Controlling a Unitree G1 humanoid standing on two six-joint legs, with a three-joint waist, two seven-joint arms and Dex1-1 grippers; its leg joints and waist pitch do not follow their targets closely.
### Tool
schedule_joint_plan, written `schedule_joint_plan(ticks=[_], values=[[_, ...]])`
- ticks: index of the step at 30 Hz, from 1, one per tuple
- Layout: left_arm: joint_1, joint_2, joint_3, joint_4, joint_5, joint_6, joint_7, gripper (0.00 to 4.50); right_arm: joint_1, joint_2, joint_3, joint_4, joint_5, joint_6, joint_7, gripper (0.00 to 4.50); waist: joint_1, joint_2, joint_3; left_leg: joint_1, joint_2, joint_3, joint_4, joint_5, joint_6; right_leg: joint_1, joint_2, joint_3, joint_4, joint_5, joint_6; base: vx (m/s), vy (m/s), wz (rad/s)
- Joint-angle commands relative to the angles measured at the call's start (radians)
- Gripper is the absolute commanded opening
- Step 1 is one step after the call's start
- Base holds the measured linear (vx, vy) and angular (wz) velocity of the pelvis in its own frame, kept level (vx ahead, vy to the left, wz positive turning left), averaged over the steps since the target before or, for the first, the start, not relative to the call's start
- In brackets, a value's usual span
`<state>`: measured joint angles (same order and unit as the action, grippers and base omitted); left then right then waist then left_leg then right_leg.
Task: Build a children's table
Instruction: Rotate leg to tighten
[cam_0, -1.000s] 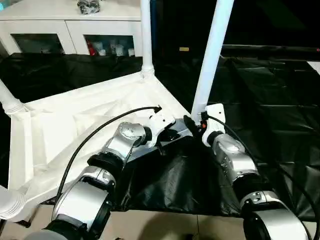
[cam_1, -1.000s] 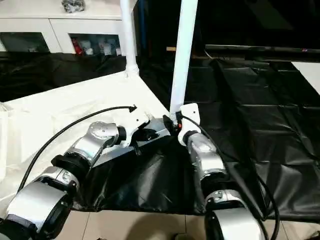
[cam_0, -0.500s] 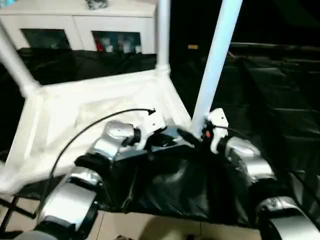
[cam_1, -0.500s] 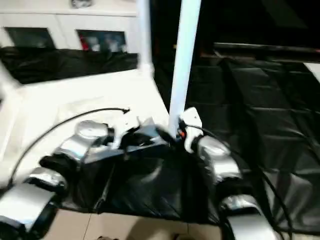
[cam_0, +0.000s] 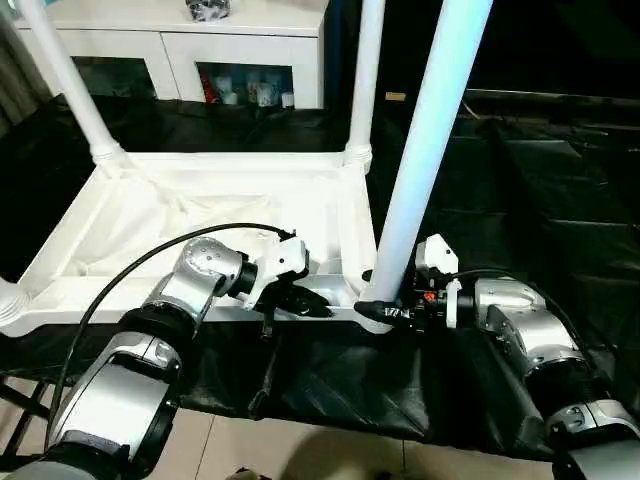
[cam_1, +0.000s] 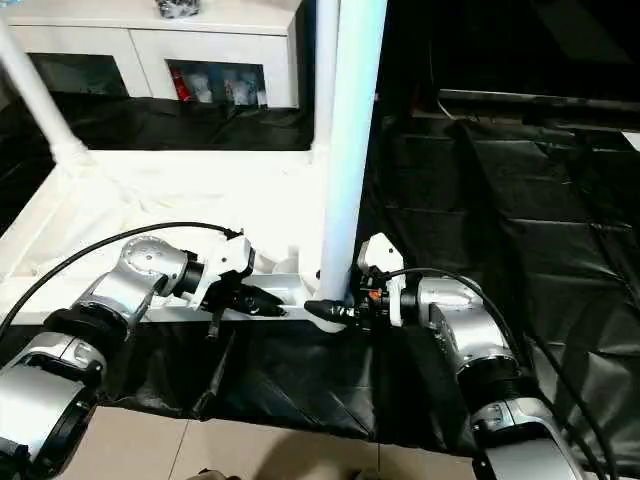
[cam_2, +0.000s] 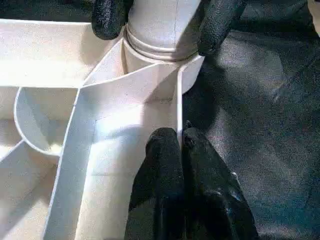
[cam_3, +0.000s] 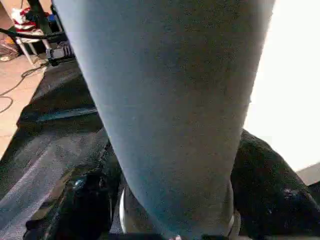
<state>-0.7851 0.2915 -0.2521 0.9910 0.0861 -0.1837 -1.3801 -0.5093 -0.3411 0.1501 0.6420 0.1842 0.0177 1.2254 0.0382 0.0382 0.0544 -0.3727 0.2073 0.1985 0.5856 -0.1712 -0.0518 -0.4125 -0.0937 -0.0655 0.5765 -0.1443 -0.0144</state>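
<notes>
One tabletop (cam_0: 200, 200); three legs (cam_0: 425, 150) socketed upright.

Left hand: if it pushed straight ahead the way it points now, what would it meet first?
Probably the corner socket holding the near leg. The left hand, shut on the tabletop's edge wall, points along it toward that socket, where the right hand grips the leg's base. Depth is hard to judge.

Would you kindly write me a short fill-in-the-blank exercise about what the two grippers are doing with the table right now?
1. The right gripper is closed around the base of a white ____.
2. The left gripper pinches the ____ of the tabletop.
3. The tabletop lies with its ribbed underside facing ____.

Missing words: leg; rim; up
</notes>
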Motion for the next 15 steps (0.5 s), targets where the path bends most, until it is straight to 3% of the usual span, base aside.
schedule_joint_plan(ticks=[1,6,13,14,15], values=[[-0.015,0.013,0.001,0.001,0.001,-0.005,0.011,0.0,0.012,0.001,0.032,-0.027,-0.007,0.009,0.048,2.73,0.001,-0.008,-0.069,0.016,0.024,-0.009,-0.072,-0.315,0.045,0.048,-0.042,0.029,-0.068,-0.337,-0.23,0.0,0.0,0.0],[-0.013,0.012,0.0,-0.002,-0.004,-0.002,-0.006,0.0,0.021,0.005,0.039,-0.037,-0.006,0.017,0.059,2.4,0.002,-0.008,-0.07,0.014,0.023,-0.007,-0.07,-0.293,0.054,0.05,-0.042,0.029,-0.064,-0.3,-0.241,0.0,0.0,0.0],[-0.004,-0.008,-0.001,-0.008,0.008,0.017,0.057,0.0,0.041,0.036,0.009,-0.041,-0.003,0.021,-0.043,2.38,0.003,-0.009,-0.067,0.016,0.024,-0.009,-0.073,-0.314,0.045,0.047,-0.043,0.029,-0.069,-0.351,-0.224,0.0,0.0,0.0],[-0.006,-0.021,-0.001,-0.005,0.021,0.028,0.111,0.0,0.04,0.053,-0.007,-0.029,-0.006,0.032,-0.103,2.37,0.003,-0.009,-0.066,0.017,0.024,-0.009,-0.074,-0.323,0.042,0.046,-0.043,0.029,-0.071,-0.366,-0.22,0.0,0.0,0.0],[-0.011,-0.062,0.008,-0.005,0.03,0.071,0.218,0.0,0.029,0.099,-0.04,0.025,-0.037,0.01,-0.278,2.35,-0.004,-0.012,-0.063,0.018,0.025,-0.009,-0.075,-0.335,0.029,0.042,-0.045,0.031,-0.074,-0.394,-0.213,0.0,0.0,0.0]])
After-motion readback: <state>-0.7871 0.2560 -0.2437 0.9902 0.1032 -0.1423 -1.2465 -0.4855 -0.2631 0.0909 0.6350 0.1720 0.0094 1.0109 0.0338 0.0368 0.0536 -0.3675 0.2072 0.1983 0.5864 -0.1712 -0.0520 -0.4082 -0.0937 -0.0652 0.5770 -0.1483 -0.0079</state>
